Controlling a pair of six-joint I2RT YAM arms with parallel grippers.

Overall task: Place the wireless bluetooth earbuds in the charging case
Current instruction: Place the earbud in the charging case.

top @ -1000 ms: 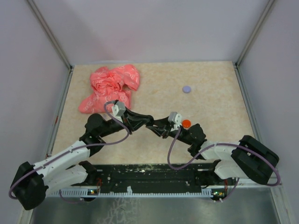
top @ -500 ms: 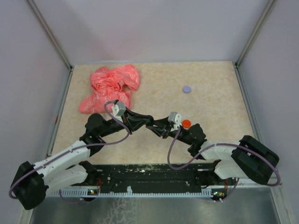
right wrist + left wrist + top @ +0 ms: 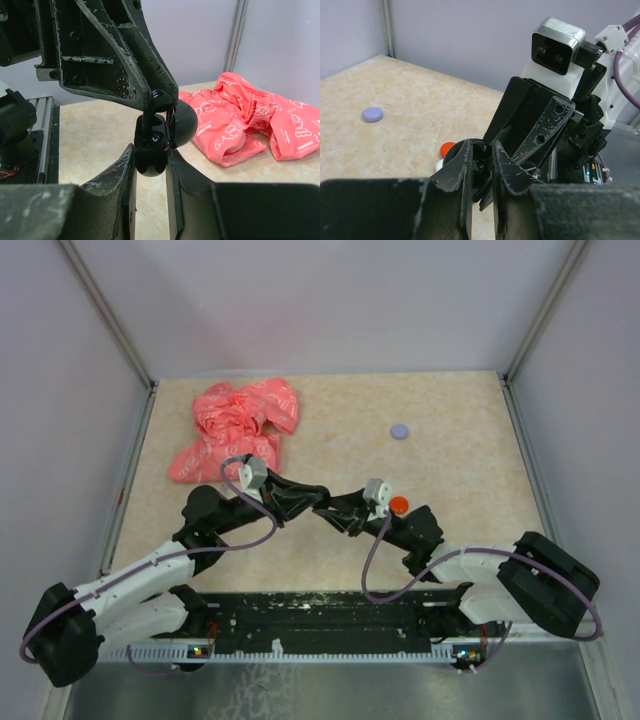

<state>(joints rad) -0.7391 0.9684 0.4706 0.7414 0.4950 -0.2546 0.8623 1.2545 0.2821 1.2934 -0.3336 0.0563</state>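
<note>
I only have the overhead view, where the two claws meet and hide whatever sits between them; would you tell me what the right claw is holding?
Observer: The right wrist view shows the right claw shut on a small black charging case, its lid swung open.
Operator: Thank you. And what does the left claw have?
Observer: The left claw pinches a dark earbud that hangs right at the case's opening.
Operator: Is anything hidden under the arms?
Observer: The left wrist view shows a small white piece lying right beside the red disc; I cannot tell what it is.
</note>
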